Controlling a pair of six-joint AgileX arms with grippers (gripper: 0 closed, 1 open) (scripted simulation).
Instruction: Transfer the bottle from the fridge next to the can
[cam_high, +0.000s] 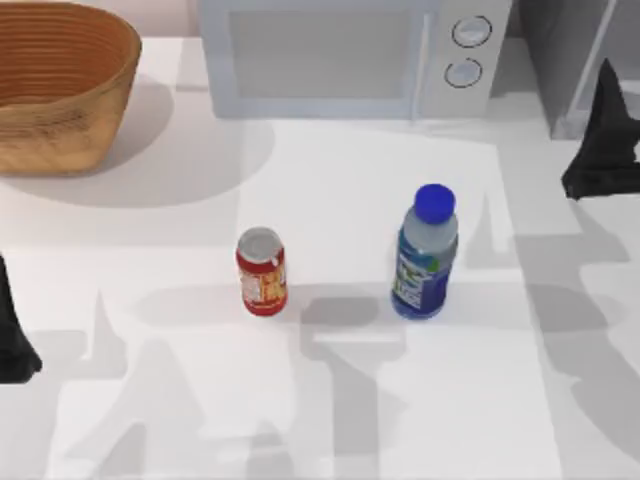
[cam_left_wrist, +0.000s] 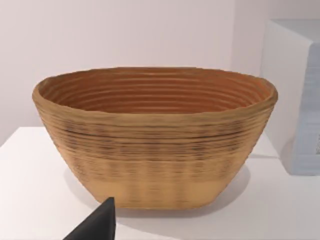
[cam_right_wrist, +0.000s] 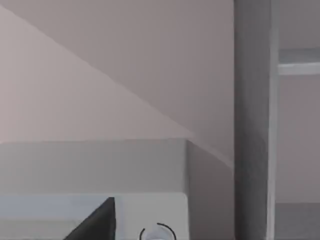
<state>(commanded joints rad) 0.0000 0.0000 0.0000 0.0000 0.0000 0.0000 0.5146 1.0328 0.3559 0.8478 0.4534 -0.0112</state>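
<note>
— Bottle (cam_high: 425, 255), where? Upright on the surface (cam_high: 330, 420), well clear of the right gripper (cam_high: 600, 160) by the fridge (cam_high: 570, 60), the can (cam_high: 262, 271) farther off.

— Grippers' grasp? Both empty; left gripper (cam_high: 15, 345) parked at the edge.

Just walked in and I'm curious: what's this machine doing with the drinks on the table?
Right now nothing is being held. The bottle stands upright on the table, apart from the can, which is to its left. The right gripper hangs at the table's right edge near the fridge. The left gripper sits idle at the left edge, facing a woven basket. A microwave stands at the back.
</note>
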